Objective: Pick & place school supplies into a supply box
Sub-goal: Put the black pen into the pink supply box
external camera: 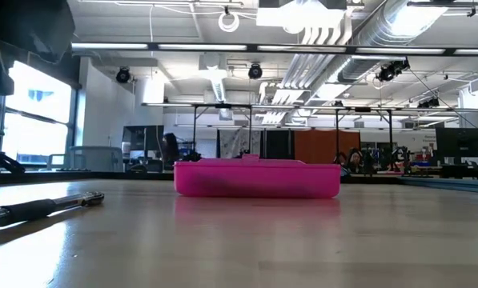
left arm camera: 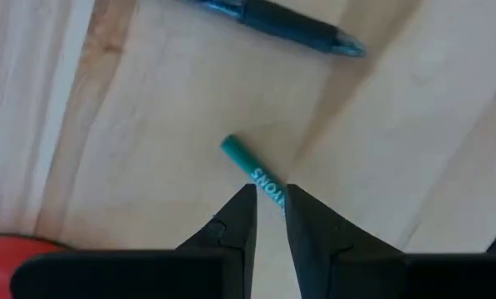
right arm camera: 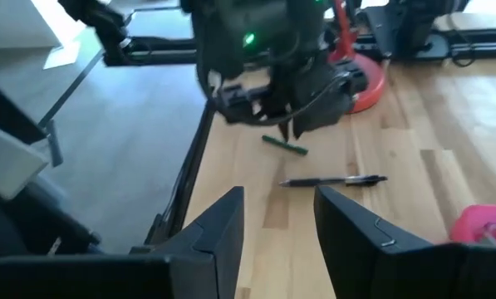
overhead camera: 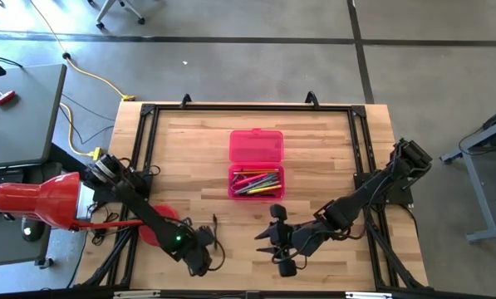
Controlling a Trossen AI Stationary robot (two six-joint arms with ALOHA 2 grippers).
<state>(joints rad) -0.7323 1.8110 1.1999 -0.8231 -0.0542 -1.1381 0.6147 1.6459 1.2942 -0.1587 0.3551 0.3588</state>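
Note:
The pink supply box (overhead camera: 256, 163) lies open mid-table, its lower tray (overhead camera: 256, 182) holding several coloured pens and pencils; the low view shows its side wall (external camera: 257, 179). A green crayon (left arm camera: 249, 166) lies flat on the wood near the front left. My left gripper (left arm camera: 268, 198) points down over it, narrowly open, the fingertips above the crayon's middle, with the crayon running under the right one. A dark pen (left arm camera: 272, 18) lies on the table just beyond it. My right gripper (right arm camera: 278, 208) hovers open, front centre, aimed at the left gripper (right arm camera: 285, 124).
A red round disc (overhead camera: 160, 226) sits by the left arm near the table's left edge. The dark pen (right arm camera: 335, 180) lies between the two grippers and also shows in the low view (external camera: 42, 209). Bare wood stretches between the grippers and the box.

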